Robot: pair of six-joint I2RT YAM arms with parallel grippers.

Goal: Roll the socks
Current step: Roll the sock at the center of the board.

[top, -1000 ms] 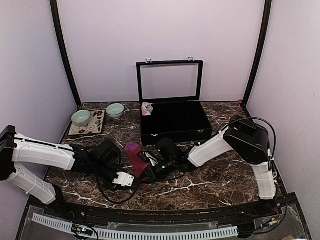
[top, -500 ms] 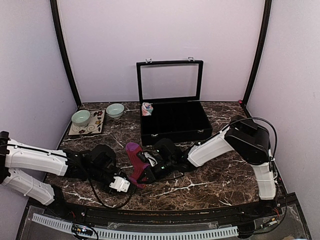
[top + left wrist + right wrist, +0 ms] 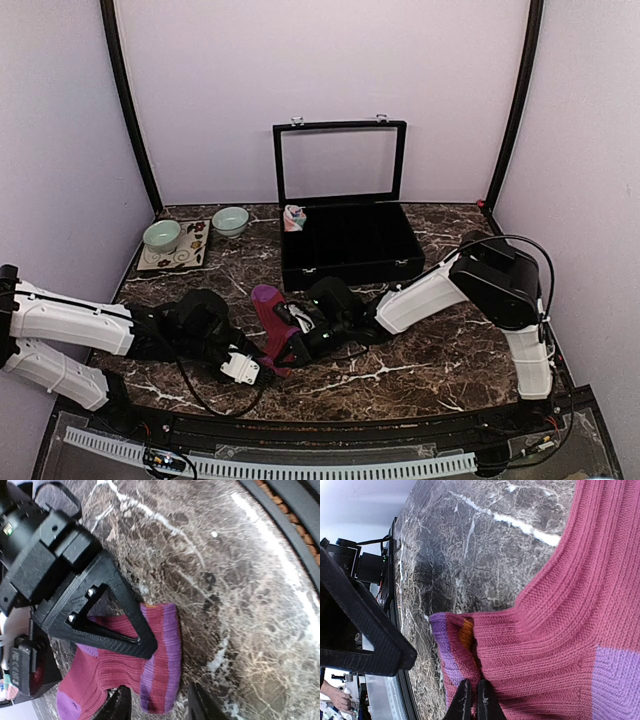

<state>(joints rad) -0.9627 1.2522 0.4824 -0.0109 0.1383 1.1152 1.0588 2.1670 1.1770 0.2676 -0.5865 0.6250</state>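
The maroon sock (image 3: 268,306) with purple stripes lies on the marble in front of the black case, its near end folded over. My right gripper (image 3: 474,700) is shut on that fold (image 3: 470,650), where a bit of orange cuff shows. My left gripper (image 3: 159,707) is open, its fingertips (image 3: 120,705) on either side of the striped end (image 3: 162,670), just clear of it. In the top view the left gripper (image 3: 258,362) and right gripper (image 3: 286,348) meet at the sock's near end. The pink and mint sock (image 3: 294,217) sits bundled by the case's far left corner.
A black compartment case (image 3: 340,270) with its lid raised stands behind the sock. Two pale green bowls (image 3: 162,235) (image 3: 230,220) and a patterned mat (image 3: 180,258) are at the back left. The table's front rail (image 3: 295,510) runs close to my left gripper.
My left gripper has opened and let go of the sock's end, and the left arm has drawn back towards the near left. The right gripper has stayed pinched on the fold.
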